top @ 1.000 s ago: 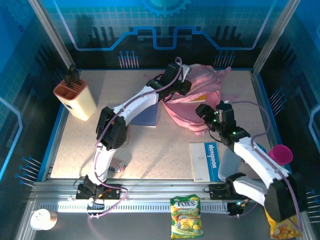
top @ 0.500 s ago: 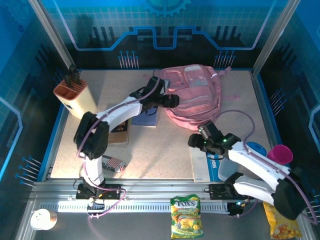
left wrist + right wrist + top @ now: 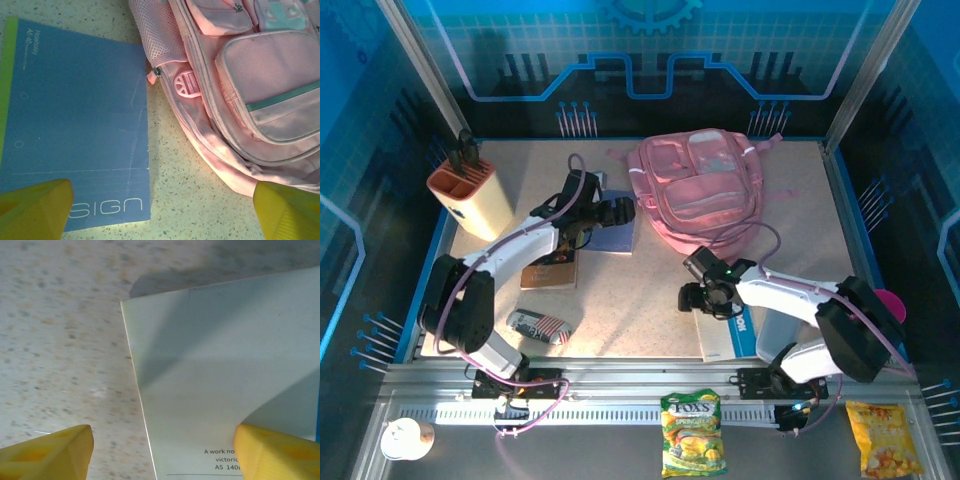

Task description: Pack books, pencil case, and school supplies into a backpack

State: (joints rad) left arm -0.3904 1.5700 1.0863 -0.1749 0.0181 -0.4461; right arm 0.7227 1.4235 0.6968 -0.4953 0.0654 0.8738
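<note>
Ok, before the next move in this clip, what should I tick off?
1. Left gripper open, nothing between the fingers: ok.
2. Right gripper open, jaws standing either side of the white book's edge: ok.
3. White book's corner uncovered on the table: ok.
4. Pink backpack open to take a book: cannot tell.
5. Blue book uncovered beside the backpack: ok.
6. Pencil case free on the table: ok.

Blue light glows round the edges of the top view. The right wrist view is blurry and shadowy near its top
</note>
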